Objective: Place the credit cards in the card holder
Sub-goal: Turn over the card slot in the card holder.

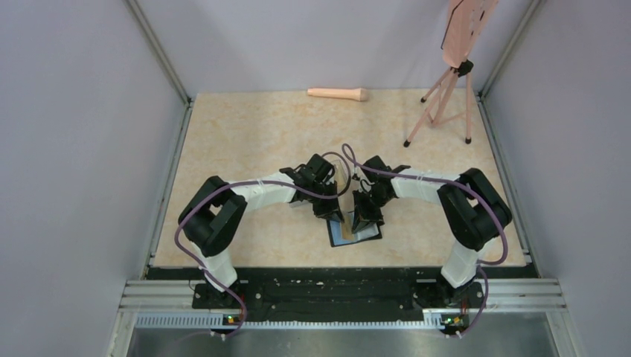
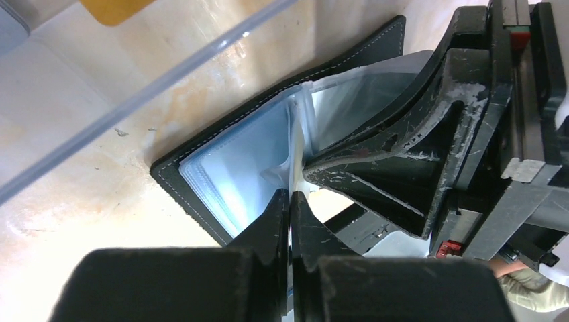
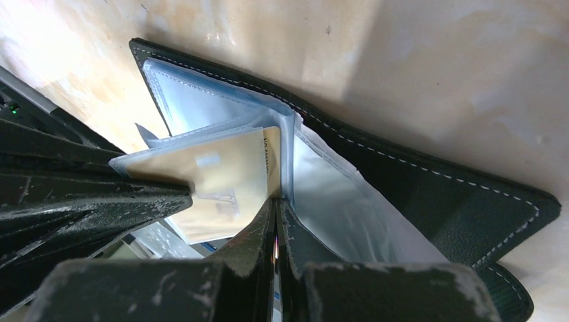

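The card holder [image 1: 356, 236] lies open on the table, a black cover [image 2: 174, 178] with blue-grey clear pockets [image 3: 349, 201]. A pale yellow credit card [image 3: 221, 178] sits partly inside a raised pocket leaf. My left gripper [image 2: 290, 196] is shut, pinching the thin edge of that card and leaf; in the right wrist view its fingers [image 3: 100, 201] come in from the left. My right gripper [image 3: 275, 201] is shut on a pocket leaf near the spine, and its fingers [image 2: 402, 154] fill the right of the left wrist view. Both grippers [image 1: 335, 217] [image 1: 363, 223] meet over the holder.
A clear plastic box [image 2: 168, 67] with an orange card [image 2: 114, 8] inside stands just behind the holder, between the two wrists [image 1: 341, 178]. A peach cylinder [image 1: 338, 94] lies at the back edge. A pink tripod [image 1: 446, 104] stands back right. Walls enclose three sides.
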`<state>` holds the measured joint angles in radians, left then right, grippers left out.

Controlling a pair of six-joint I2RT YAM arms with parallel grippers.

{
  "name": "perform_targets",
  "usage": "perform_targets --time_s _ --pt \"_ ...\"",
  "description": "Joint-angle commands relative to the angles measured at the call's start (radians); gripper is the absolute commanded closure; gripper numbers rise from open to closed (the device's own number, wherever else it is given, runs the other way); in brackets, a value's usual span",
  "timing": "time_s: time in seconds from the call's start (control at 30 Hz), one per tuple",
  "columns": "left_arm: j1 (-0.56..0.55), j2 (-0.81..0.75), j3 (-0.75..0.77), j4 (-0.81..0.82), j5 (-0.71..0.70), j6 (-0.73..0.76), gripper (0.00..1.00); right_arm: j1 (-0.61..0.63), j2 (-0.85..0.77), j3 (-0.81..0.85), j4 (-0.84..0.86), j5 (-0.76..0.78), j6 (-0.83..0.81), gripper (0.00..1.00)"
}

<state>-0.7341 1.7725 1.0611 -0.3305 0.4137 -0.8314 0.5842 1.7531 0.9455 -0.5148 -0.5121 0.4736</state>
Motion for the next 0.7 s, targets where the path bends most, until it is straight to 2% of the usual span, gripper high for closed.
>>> perform_targets --time_s 0.0,0.17,0.27,0.47,0.5,0.67 --pt "-0.004 -0.009 0.078 -0.085 -0.031 0.055 1.00 -0.001 -0.047 0.025 0.023 0.049 -0.012 0.98" --pt "-0.004 -0.024 0.134 -0.214 -0.095 0.108 1.00 -0.059 -0.126 0.029 0.056 0.031 0.029 0.95" --pt "-0.004 0.000 0.170 -0.210 -0.045 0.116 0.98 -0.114 -0.180 0.025 0.081 0.007 0.057 0.94" --pt "-0.014 0.100 0.230 -0.061 0.161 0.066 0.64 -0.206 -0.258 0.034 0.087 -0.006 0.090 0.90" --pt "-0.017 0.118 0.245 -0.056 0.173 0.062 0.62 -0.217 -0.267 0.036 0.087 -0.007 0.092 0.89" --pt "-0.026 0.225 0.310 -0.049 0.247 0.061 0.61 -0.258 -0.278 0.049 0.088 -0.015 0.094 0.89"
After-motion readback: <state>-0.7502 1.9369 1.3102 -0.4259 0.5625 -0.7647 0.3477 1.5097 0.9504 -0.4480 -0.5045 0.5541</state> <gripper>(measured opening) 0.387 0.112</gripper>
